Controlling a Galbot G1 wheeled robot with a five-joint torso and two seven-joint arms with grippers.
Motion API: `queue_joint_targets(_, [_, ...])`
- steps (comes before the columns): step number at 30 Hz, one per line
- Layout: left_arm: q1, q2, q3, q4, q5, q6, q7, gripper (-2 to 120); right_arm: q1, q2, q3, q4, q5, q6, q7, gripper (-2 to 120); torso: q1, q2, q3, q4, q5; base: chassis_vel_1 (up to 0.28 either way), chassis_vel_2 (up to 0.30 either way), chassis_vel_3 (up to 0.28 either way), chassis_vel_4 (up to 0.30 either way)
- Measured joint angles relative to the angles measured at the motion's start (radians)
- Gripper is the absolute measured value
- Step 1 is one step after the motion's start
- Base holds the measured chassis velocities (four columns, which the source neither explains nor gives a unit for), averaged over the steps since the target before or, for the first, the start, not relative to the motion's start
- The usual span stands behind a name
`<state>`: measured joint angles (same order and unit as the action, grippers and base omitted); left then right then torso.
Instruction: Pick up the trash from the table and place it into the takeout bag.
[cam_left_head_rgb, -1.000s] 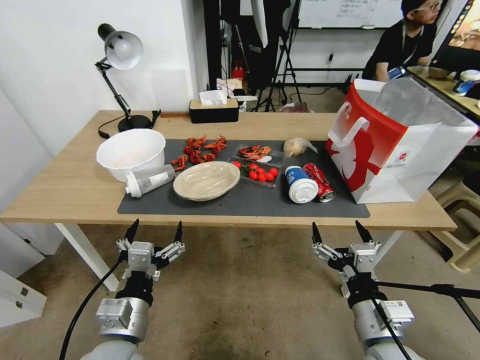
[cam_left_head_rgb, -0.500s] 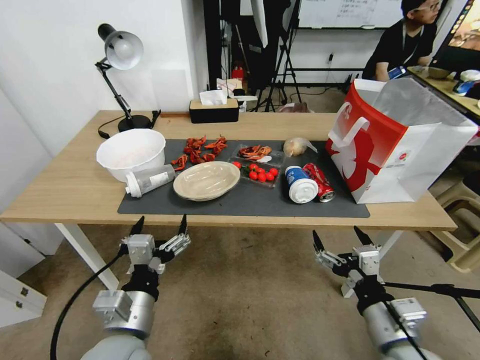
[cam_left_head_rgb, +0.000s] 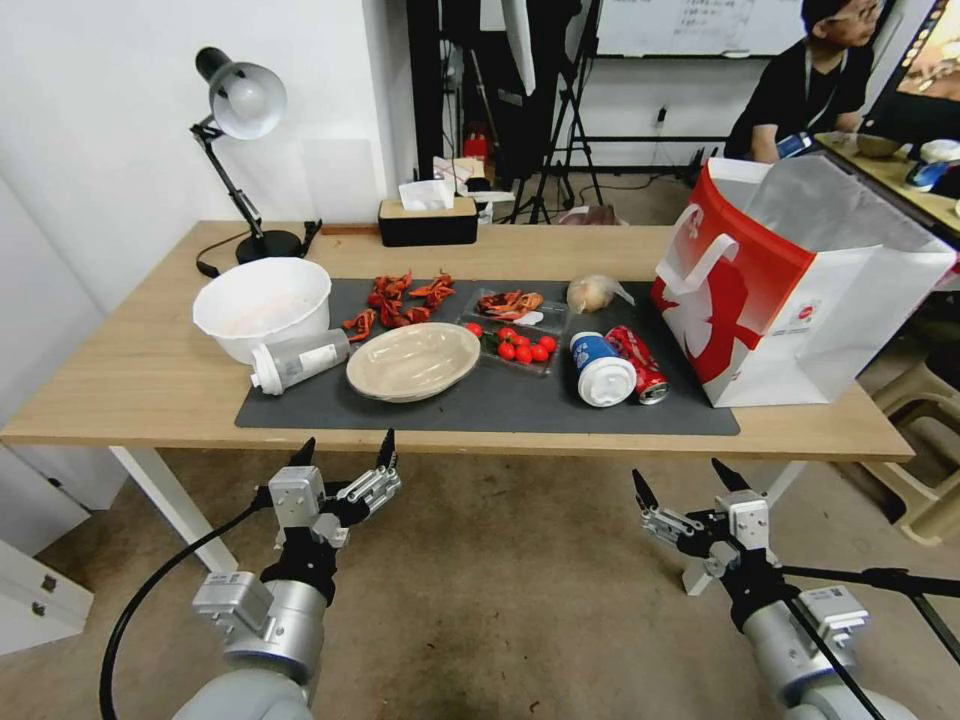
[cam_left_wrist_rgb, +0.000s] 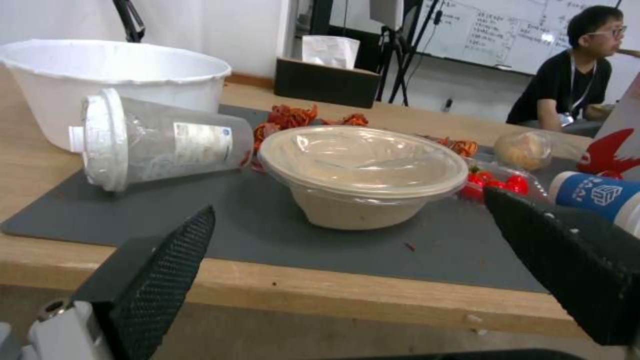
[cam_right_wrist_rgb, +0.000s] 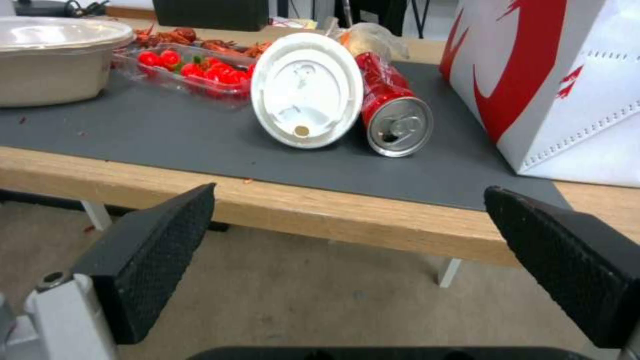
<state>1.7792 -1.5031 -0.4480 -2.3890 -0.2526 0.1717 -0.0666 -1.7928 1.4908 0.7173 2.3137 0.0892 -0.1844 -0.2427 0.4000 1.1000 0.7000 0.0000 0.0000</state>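
end effectors (cam_left_head_rgb: 345, 451) (cam_left_head_rgb: 690, 481) gape empty in front of table (cam_left_head_rgb: 150, 380) edge.

Takeout bag (cam_left_head_rgb: 745, 290): red face, white figure, white sides. Cup (cam_left_head_rgb: 600, 367): blue-and-white. Soda can (cam_left_head_rgb: 638, 363): red. Mat (cam_left_head_rgb: 480, 400): dark grey.

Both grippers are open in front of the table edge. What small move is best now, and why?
Probably raise the right gripper and reach forward toward the red soda can. It lies on its side on the dark mat, next to the blue-and-white cup and nearest the takeout bag. Both grippers hang in front of the table edge, open and empty; the left gripper can wait.
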Motion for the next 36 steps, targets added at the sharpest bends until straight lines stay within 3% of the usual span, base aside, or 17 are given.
queue_joint_targets(13, [-0.01, -0.003, -0.004, 0.02, 0.003, -0.007, 0.002, 100, 0.03, -0.019, -0.007, -0.023, 0.019, 0.034, -0.002, 100, 0.0, 0.0, 0.0, -0.0001, 0.0, 0.0, 0.0, 0.0, 0.0])
queue_joint_targets(26, [-0.035, 0.038, 0.01, 0.049, -0.011, -0.005, 0.003, 100, 0.239, -0.157, -0.009, -0.112, 0.19, 0.063, 0.041, 100, 0.0, 0.0, 0.0, -0.0002, 0.0001, 0.0, 0.0, 0.0, 0.0])
queue_joint_targets(36, [-0.042, 0.051, 0.009, 0.061, -0.02, -0.003, 0.001, 100, 0.392, -0.27, -0.056, -0.246, 0.256, 0.017, 0.146, 100, 0.0, 0.0, 0.0, 0.0, 0.0001, 0.0, 0.0, 0.0, 0.0])
